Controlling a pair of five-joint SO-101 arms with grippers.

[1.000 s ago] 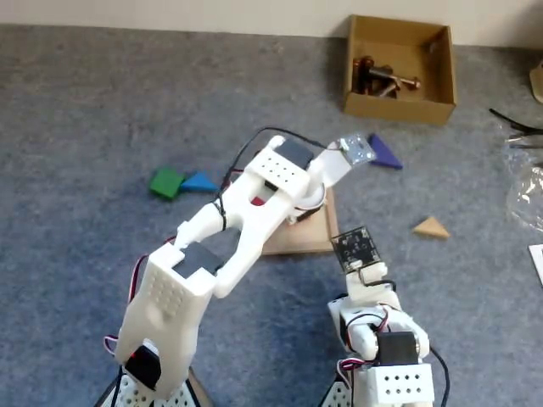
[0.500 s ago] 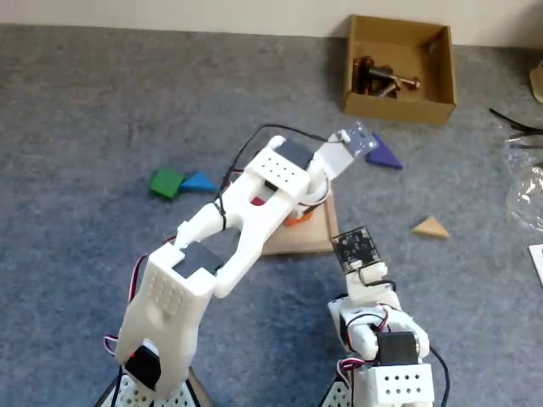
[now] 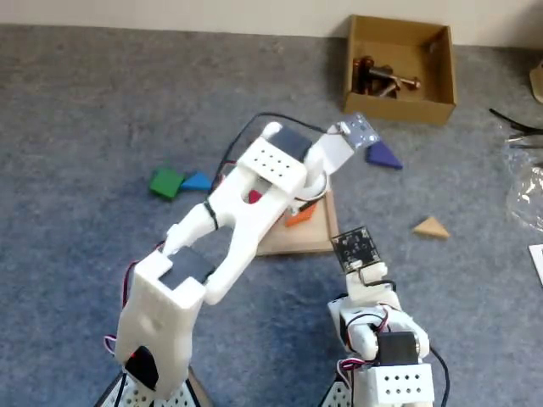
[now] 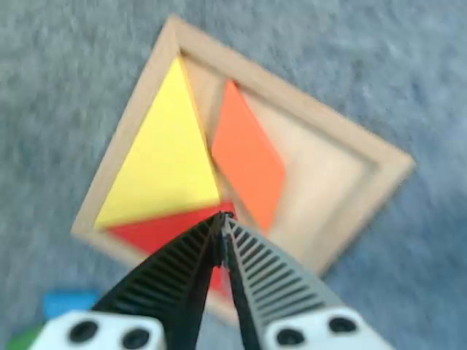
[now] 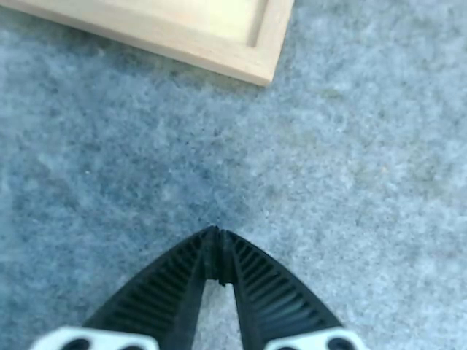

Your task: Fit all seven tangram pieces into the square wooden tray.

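Tray (image 4: 292,91) part-filled: three of seven pieces seated.
Yellow triangle (image 4: 157,160) is laid along one rim with orange parallelogram (image 4: 248,164) beside it. A red piece (image 4: 157,233), probably a triangle, is half hidden; bare floor is kept for the rest. Left gripper (image 4: 221,219) is held above the tray, pinched together and empty. Green square (image 3: 165,181), blue triangle (image 3: 200,181), purple triangle (image 3: 383,154) and tan triangle (image 3: 431,226) lie on the carpet (image 5: 350,146). Right gripper (image 5: 217,240), likewise closed on nothing, is parked off the tray's corner.

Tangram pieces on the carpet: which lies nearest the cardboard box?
The purple triangle, just beside the box; the tan triangle, blue triangle and green square lie farther off.
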